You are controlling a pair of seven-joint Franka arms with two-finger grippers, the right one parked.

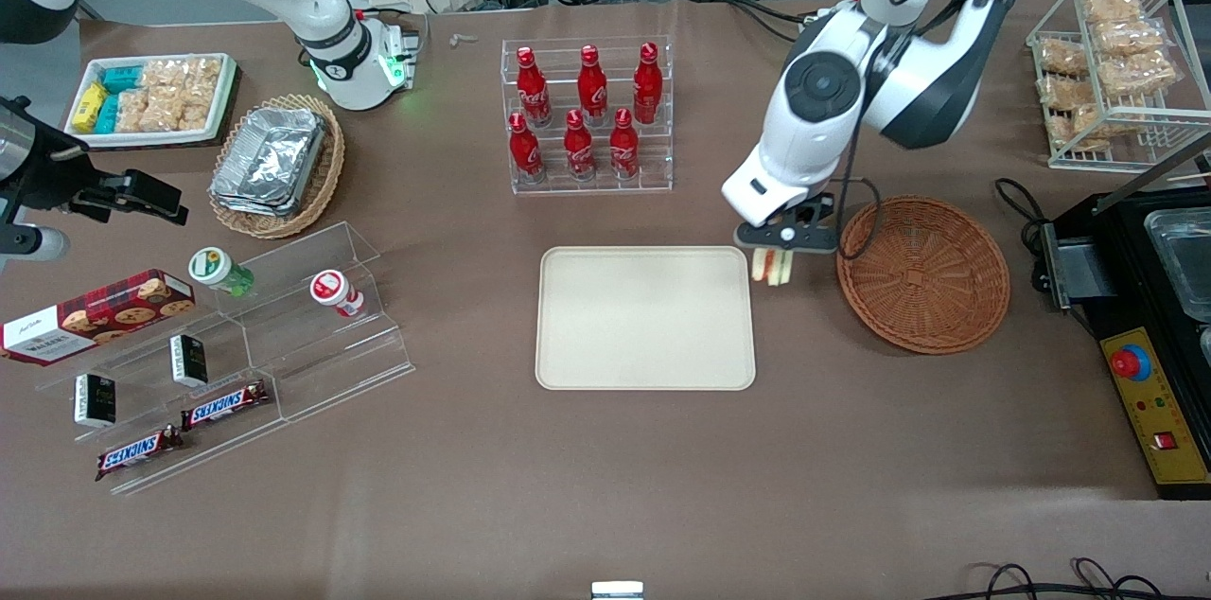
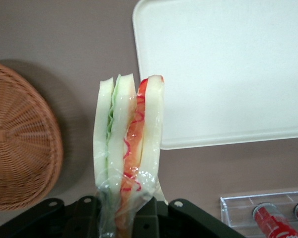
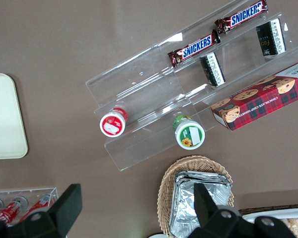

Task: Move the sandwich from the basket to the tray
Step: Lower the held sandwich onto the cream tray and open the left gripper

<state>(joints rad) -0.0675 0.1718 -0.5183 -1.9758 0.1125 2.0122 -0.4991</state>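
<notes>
My left gripper (image 1: 778, 252) is shut on the sandwich (image 1: 774, 267), a plastic-wrapped wedge of white bread with red and green filling, and holds it above the table between the basket and the tray. In the left wrist view the sandwich (image 2: 129, 144) stands up from between the fingers (image 2: 149, 218). The round reddish-brown wicker basket (image 1: 922, 273) is empty and lies toward the working arm's end; it also shows in the left wrist view (image 2: 17, 144). The cream-beige tray (image 1: 645, 317) is bare, and its corner shows in the left wrist view (image 2: 223, 69).
A clear rack of red cola bottles (image 1: 588, 114) stands farther from the front camera than the tray. A tan oval basket of foil containers (image 1: 274, 163), a clear stepped shelf of snacks (image 1: 227, 363) and a white snack tray (image 1: 151, 97) lie toward the parked arm's end. A wire rack (image 1: 1116, 70) and a black machine (image 1: 1149, 316) stand at the working arm's end.
</notes>
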